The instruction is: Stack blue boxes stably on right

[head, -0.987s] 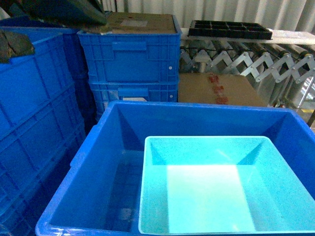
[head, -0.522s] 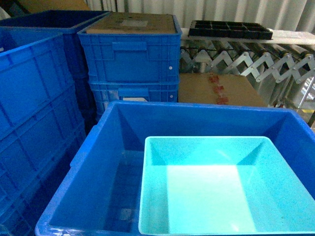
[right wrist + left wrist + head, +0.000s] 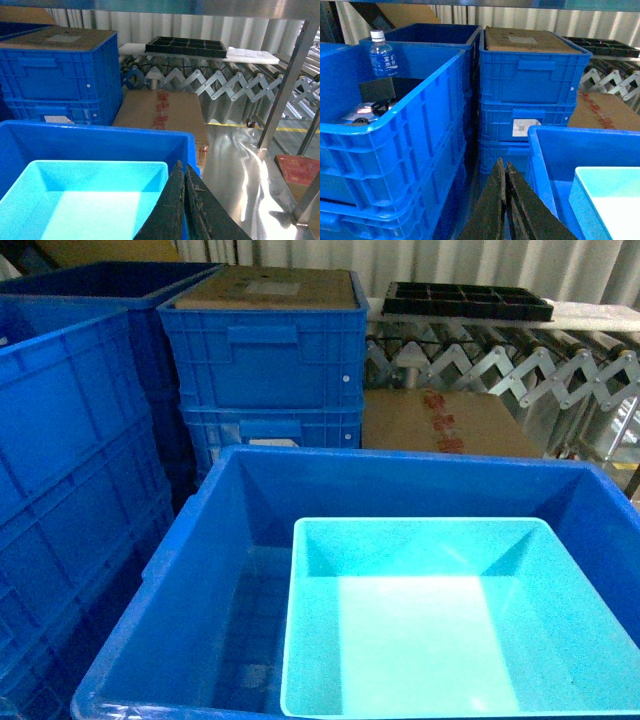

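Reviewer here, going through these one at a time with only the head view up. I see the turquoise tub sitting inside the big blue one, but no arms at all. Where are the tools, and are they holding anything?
Observer: The left tool shows in its wrist view, fingers pressed together with nothing between them, just left of the royal-blue tub.
Operator: And the right one?
Observer: The right tool is likewise shut and empty, at the royal-blue tub's right rim, beside the turquoise tub.
Operator: Anything inside the ribbed crate on my left?
Observer: Yes. The left wrist view looks into that ribbed crate: a water bottle stands in it, with a dark block below it.
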Robot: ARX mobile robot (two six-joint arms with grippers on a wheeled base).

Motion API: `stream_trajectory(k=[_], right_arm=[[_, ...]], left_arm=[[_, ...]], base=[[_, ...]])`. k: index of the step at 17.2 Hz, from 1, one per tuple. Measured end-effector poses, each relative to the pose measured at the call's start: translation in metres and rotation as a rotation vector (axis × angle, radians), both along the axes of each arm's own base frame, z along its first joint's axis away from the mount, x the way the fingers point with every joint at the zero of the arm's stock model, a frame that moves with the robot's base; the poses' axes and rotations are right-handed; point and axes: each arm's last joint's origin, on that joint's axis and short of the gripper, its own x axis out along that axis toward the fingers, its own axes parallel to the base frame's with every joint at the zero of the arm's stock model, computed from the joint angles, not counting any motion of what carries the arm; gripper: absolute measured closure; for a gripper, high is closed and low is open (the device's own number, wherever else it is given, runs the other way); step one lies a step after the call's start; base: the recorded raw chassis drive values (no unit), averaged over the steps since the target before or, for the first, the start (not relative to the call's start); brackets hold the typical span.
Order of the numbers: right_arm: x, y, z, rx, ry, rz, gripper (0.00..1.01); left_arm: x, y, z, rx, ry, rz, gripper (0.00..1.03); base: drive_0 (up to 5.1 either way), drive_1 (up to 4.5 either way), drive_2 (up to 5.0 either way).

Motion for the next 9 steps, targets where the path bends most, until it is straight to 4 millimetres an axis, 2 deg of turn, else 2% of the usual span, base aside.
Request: stream_trajectory(k=[6, 9], right_arm=[[-0.015, 0.0, -0.014, 0.0, -0.002, 0.0, 1.0], [-0.017, 0.0, -0.013, 0.0, -0.011, 0.0, 1.0]], left_arm=[[-0.015, -0.001, -0.012, 0.0, -0.012, -0.019, 1.01], [-0.016, -0.001, -0.01, 0.0, -0.023, -0.02, 1.01]], base=[[0.0, 0.0, 0.0], [0.0, 0.0, 0.0]])
